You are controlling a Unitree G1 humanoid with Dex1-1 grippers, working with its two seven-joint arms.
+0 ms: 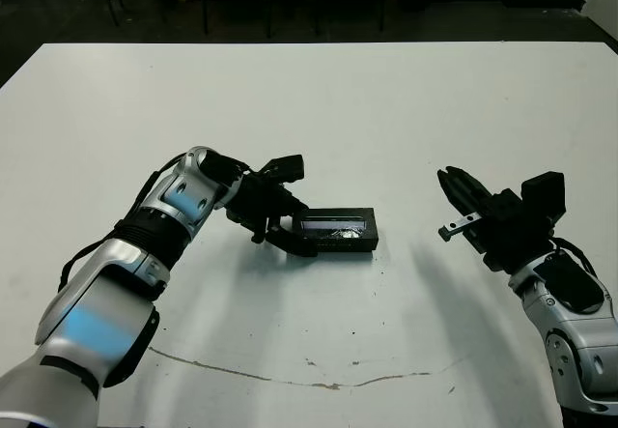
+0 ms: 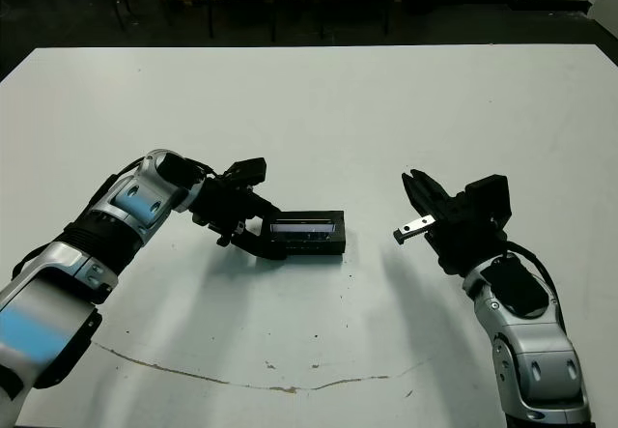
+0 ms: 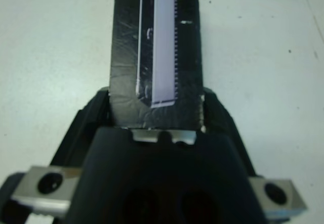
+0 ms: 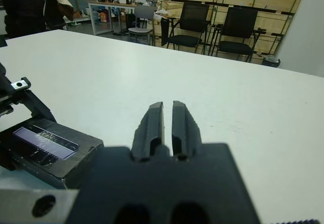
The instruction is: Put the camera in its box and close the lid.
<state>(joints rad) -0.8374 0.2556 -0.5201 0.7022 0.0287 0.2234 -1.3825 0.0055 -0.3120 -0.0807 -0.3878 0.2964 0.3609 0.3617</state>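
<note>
The box [image 1: 350,244] lies in the middle of the table with the lid [image 1: 335,222] resting flat on top, glossy panel up. The camera is hidden. My left gripper [image 1: 293,223] straddles the box's left end, one finger on each long side, and is shut on it; the left wrist view shows the lid [image 3: 162,42] running away between the fingers [image 3: 86,128]. My right gripper [image 1: 447,177] hovers over the table well to the right of the box, fingers almost together, with nothing in them. Its wrist view shows the box [image 4: 48,158] off to one side.
A thin dark crack line [image 1: 290,380] runs across the table near the front edge. Beyond the far edge are black chairs [image 4: 190,24], crates and a person [image 4: 20,6]. White table surface lies between the box and my right gripper.
</note>
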